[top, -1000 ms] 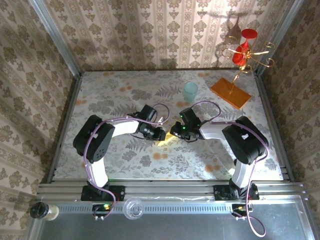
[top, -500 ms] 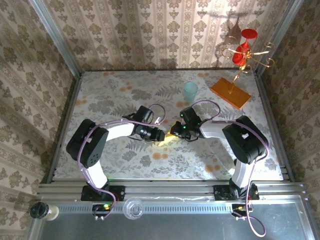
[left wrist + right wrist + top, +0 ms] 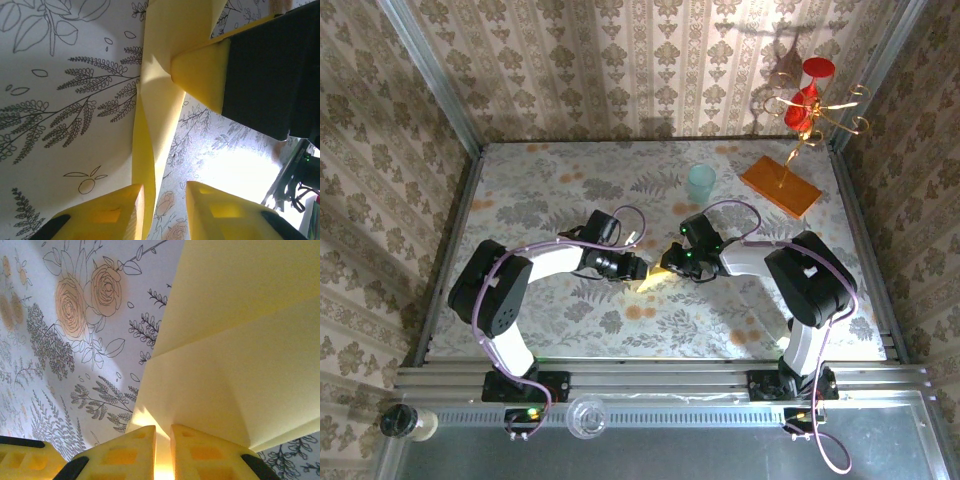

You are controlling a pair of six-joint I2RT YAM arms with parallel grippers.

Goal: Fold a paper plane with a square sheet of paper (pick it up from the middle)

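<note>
- Grey floral print is covering the bench [image 3: 520,190]; both arms are reaching into its middle, tips almost meeting.
- Orange slab [image 3: 780,186] and pale teal cup [image 3: 701,183] are sitting at the far right, well apart from the working spot.
- Paper sheet [image 3: 655,281] is lying mid-bench between the two pincers. It's part folded, with flaps overlapping and one long raised fold [image 3: 150,115] running along it.
- Handling, my read: it's looking thin, light and floppy, so it's likely creasing for good wherever it's squeezed. It's risking a tear if the arms are pulling against each other, and on this smooth print it's probably sliding under any sideways push.
- Best hold is looking like the folded edge, where the layers are doubling up and stiffening, not a single loose flap.
- Right pincer [image 3: 163,435] is pinching the sheet. Its fingers are pressing nearly together on a folded corner, paper is glowing in the slit between them, and the rest is fanning away beyond.
- Left pincer [image 3: 165,192] is standing narrowly spread, straddling the raised fold. Paper is brushing the inner face of one finger [image 3: 112,210], with bench showing through to the other, so it isn't gripping, by the look of it.
- Right pincer's finger [image 3: 202,75] is touching the far end of that same fold.
</note>
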